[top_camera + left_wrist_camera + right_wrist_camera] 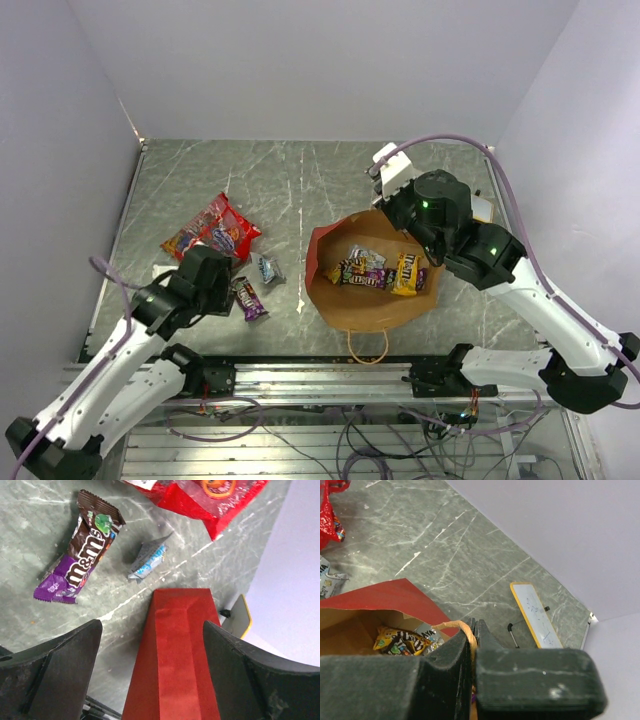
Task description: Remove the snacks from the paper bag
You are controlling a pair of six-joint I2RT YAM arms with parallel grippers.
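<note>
The brown paper bag (365,300) lies open in the middle of the table, with several snacks (380,270) inside. My right gripper (388,212) is at its far rim, shut on the tan loop handle (462,629). A yellow packet (400,641) shows inside the bag. Out on the table lie a red chip bag (215,232), a silver-blue packet (268,268) and a purple packet (247,298). My left gripper (225,285) stands open beside the purple packet (80,555), holding nothing. The bag's red side panel (175,650) shows beyond its fingers (60,670).
A small yellow-framed whiteboard (532,615) and a dark marker (512,635) lie by the right wall, behind the bag. Walls close the table on the left, back and right. The bag's other loop handle (367,345) hangs toward the near edge.
</note>
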